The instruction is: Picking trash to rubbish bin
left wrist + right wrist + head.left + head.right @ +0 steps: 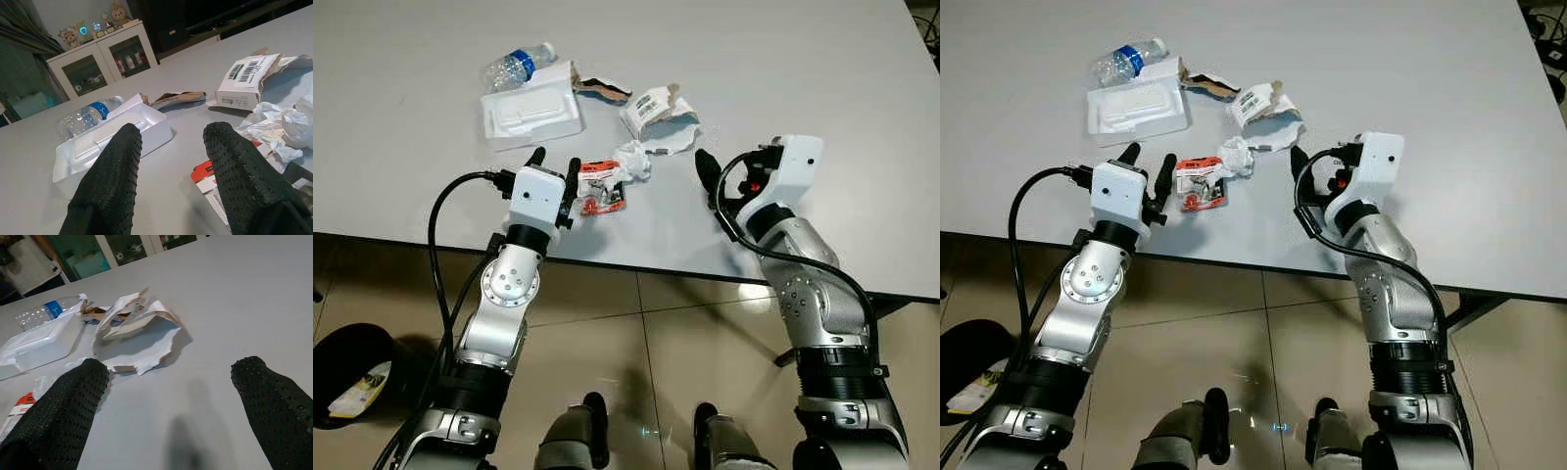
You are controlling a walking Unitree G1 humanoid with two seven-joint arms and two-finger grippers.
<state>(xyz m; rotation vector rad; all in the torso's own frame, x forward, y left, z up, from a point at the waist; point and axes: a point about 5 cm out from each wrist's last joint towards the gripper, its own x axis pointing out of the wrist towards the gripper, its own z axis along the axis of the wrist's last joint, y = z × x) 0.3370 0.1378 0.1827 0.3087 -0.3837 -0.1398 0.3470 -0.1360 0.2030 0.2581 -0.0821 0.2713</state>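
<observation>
- my left gripper (pixel 555 165) sits over the table (pixel 822 59) edge, fingers apart, holding nothing; the red packet (pixel 601 186) lies just beside it.
- my right gripper (pixel 713 176) is low over the table too, fingers spread wide and empty.
- between them i see crumpled paper (pixel 634 157); farther on, a torn box (pixel 658 113), white tray (pixel 530 113) and bottle (pixel 516 67).
- bin (pixel 347 377) on the floor at my left.

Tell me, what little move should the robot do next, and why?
Probably slide the left gripper a little toward the red and white wrapper and close on it. That gripper is open and empty, and the wrapper lies right beside its finger, the nearest trash on the table.
</observation>
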